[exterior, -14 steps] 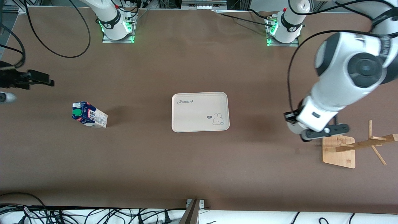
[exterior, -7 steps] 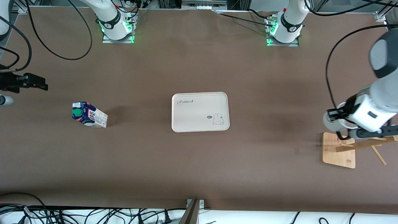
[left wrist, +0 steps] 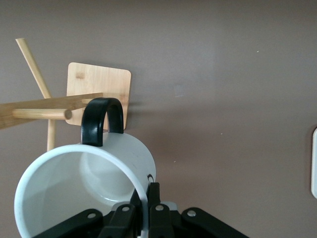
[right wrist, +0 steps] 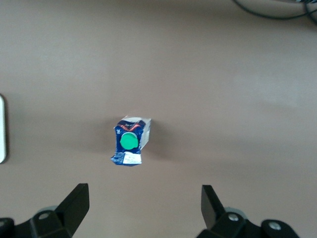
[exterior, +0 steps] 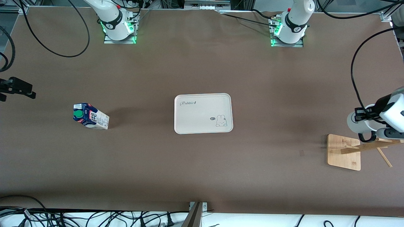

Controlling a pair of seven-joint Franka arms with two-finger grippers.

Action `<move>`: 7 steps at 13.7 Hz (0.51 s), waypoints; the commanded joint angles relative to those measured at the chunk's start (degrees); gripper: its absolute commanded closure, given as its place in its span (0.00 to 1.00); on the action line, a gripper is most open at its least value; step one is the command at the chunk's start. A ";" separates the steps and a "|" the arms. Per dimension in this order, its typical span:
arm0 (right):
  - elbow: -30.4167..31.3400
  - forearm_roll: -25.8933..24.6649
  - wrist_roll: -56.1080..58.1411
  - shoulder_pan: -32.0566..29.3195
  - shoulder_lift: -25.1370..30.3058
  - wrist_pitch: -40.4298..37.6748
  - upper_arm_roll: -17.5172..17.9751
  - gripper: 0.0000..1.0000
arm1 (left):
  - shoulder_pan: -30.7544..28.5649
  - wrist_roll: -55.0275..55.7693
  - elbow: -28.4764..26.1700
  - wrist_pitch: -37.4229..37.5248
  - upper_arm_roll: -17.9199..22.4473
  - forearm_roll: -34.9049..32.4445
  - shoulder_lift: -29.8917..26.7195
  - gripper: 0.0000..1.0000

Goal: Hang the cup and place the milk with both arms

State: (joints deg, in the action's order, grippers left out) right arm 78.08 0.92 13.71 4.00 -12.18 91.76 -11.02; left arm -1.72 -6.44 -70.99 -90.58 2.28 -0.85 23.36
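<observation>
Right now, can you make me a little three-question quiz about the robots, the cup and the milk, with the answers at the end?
1. True or false: the milk already stands on the tray.
2. What is the left gripper holding? A) a spoon B) the cup C) nothing
3. Fill in: the cup's black handle is close to a wooden ____ of the rack.

Key:
1. False. The milk stands on the table toward the right arm's end, apart from the tray, and the right gripper hangs open over it.
2. B. It pinches the cup's rim.
3. Peg.
</observation>
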 commanded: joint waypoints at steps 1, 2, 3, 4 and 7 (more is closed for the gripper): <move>1.91 -0.92 0.44 -0.84 3.48 0.27 1.70 0.00 | -1.27 -4.97 0.59 -1.52 -0.53 -0.38 0.46 1.00; 1.73 -0.92 0.26 -0.66 3.57 -2.00 1.79 0.00 | -1.88 -6.64 0.59 -2.23 -0.52 -0.30 0.63 1.00; 1.55 -1.00 0.00 -0.40 3.48 -3.50 1.88 0.00 | -2.32 -7.26 0.59 -2.93 -0.52 -0.30 0.81 1.00; 1.64 -0.92 0.43 -0.49 3.57 -3.51 1.79 0.00 | -2.33 -7.44 0.59 -3.81 -0.52 -0.30 0.98 1.00; 1.73 -1.00 0.52 -0.57 3.83 -2.82 1.70 0.00 | -4.33 -7.36 0.33 -4.17 -0.52 -0.12 1.16 1.00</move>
State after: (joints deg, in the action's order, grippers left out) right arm 78.26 0.69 13.75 4.00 -9.88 88.50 -10.02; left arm -3.91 -12.10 -71.00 -93.80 2.27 -0.85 24.13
